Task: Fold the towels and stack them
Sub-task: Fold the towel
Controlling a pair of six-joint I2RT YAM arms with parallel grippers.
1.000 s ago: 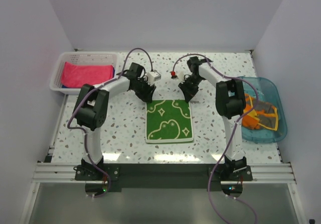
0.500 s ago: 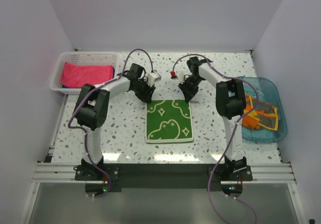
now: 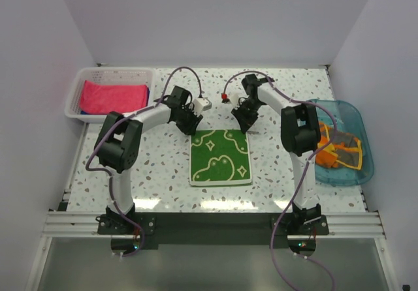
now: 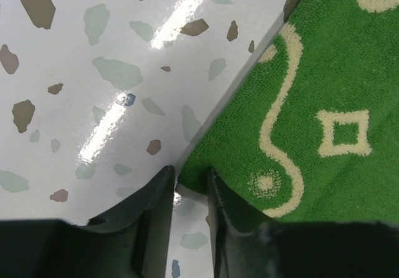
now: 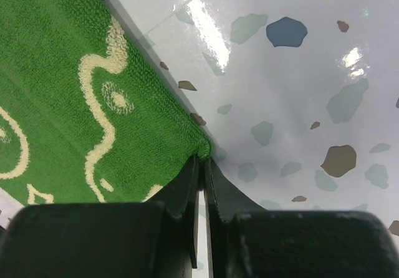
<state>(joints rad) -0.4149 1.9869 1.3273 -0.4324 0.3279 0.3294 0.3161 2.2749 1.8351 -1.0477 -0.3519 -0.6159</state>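
Right wrist: clamped thinly on towel (image 5: 75,91) corner at right gripper (image 5: 201,161) tips. At left gripper (image 4: 190,179), parted astride its corner; close first, then lift both level.

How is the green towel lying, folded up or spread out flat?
Spread flat. The green towel lies as one open square on the table, its yellow pattern showing, nothing doubled over.

The left arm (image 3: 121,141) and right arm (image 3: 297,131) have glossy white shells between bulky black joint housings. A thin purple cable (image 3: 185,71) loops along each arm down to a black base plate (image 3: 124,226). The left claw (image 4: 190,177) and right claw (image 5: 201,161) each end in two dark, matte fingers.
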